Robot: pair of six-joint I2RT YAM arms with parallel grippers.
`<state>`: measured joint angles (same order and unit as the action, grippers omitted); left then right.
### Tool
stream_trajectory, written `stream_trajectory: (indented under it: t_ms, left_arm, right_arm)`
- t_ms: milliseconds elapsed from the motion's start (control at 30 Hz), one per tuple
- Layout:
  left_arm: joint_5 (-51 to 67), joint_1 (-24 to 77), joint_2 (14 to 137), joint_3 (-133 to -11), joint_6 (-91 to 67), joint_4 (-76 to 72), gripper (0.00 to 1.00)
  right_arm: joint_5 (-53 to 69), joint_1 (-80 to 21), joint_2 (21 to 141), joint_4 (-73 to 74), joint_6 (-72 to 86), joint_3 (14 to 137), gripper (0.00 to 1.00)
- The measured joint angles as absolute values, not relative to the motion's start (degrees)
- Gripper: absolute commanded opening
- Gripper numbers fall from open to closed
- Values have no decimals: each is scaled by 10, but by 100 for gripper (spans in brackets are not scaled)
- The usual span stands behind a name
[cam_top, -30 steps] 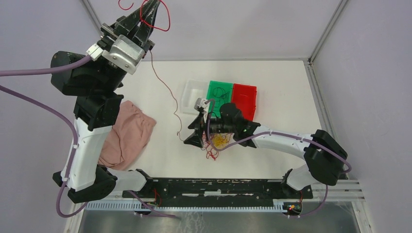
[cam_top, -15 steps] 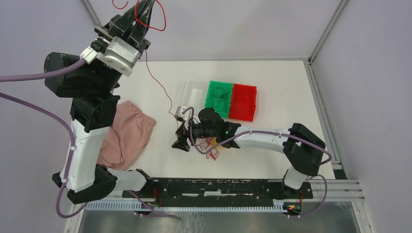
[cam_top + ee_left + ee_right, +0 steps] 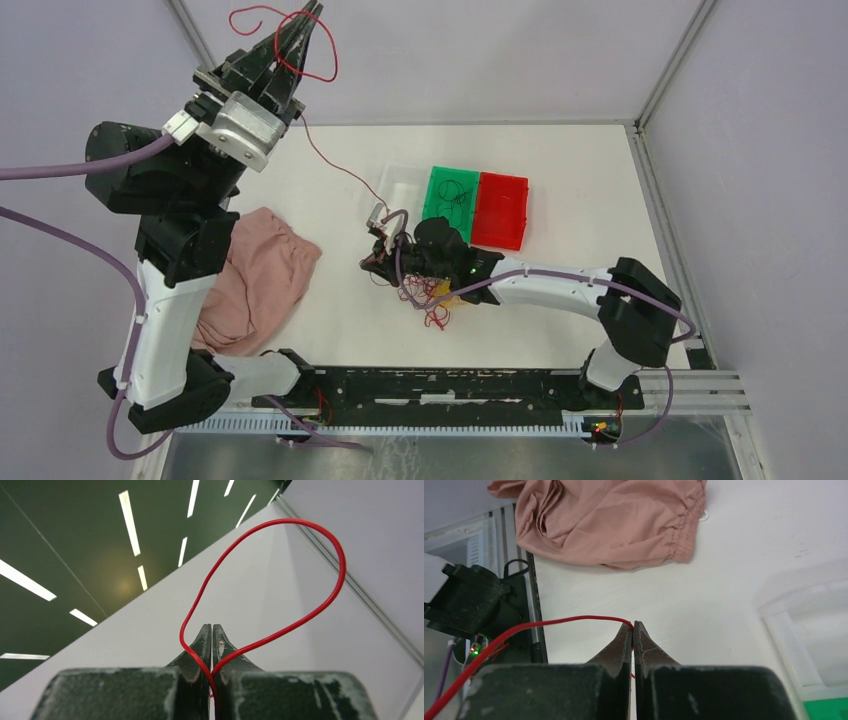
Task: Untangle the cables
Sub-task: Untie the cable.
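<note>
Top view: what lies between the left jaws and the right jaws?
One red cable spans the gap, pinched in the jaws of the left gripper and the right gripper, over bare table. The top view shows it.

High rear overview; two close wrist views; red cable [image 3: 343, 565] shared.

The white table [image 3: 560, 170] holds a green tray [image 3: 452, 200]: red tray [image 3: 500, 210] touching right, clear tray [image 3: 398, 188] left, cables [image 3: 436, 300] nearer, pink cloth [image 3: 262, 275] far left.
</note>
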<state>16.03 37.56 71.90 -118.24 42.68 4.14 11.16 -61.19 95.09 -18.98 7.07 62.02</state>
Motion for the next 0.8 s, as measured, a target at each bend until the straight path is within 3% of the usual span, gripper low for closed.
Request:
stream_trajectory:
  t_ms: [100, 433, 633, 800]
  left_arm:
    - [145, 376, 684, -1131, 414, 53, 13]
    - [90, 376, 519, -799, 265, 154, 14]
    - [162, 371, 536, -663, 207, 221, 15]
    - [221, 349, 551, -590, 165, 194, 19]
  right_arm:
    - [103, -603, 914, -184, 72, 613, 1]
    - [117, -502, 774, -200, 142, 562, 1]
    - [135, -498, 753, -193, 165, 562, 1]
    - [145, -497, 744, -147, 169, 560, 0]
